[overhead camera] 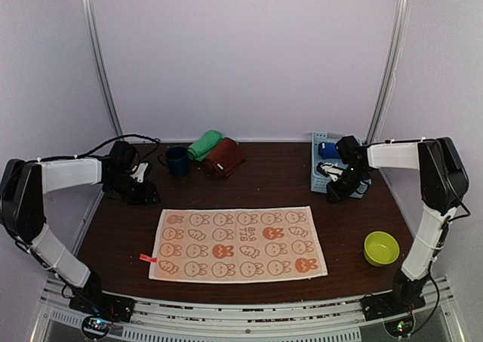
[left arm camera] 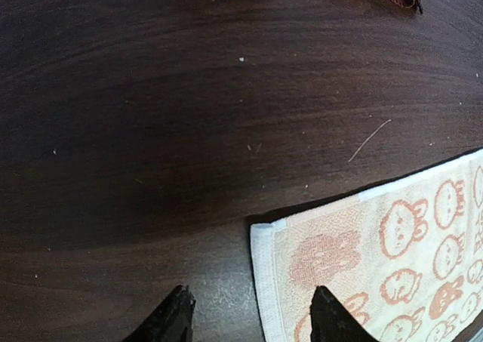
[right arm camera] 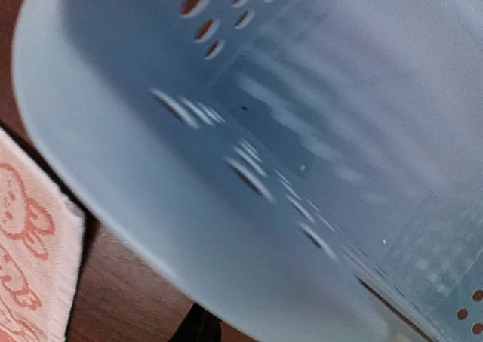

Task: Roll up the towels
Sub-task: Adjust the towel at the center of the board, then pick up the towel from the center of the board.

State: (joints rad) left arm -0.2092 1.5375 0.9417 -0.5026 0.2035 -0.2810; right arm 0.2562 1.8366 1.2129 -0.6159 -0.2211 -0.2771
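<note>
The left end effector (left arm camera: 251,300), jaws apart and empty, hovers with the corner of the bunny towel (left arm camera: 392,259) just ahead, so it should pinch that hem squarely for a tight roll; whether the right end effector (overhead camera: 341,188), beside the basket (overhead camera: 317,164), grips anything cannot be told.

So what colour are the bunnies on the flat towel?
Orange, on the pale towel; clearest in the top view.
</note>
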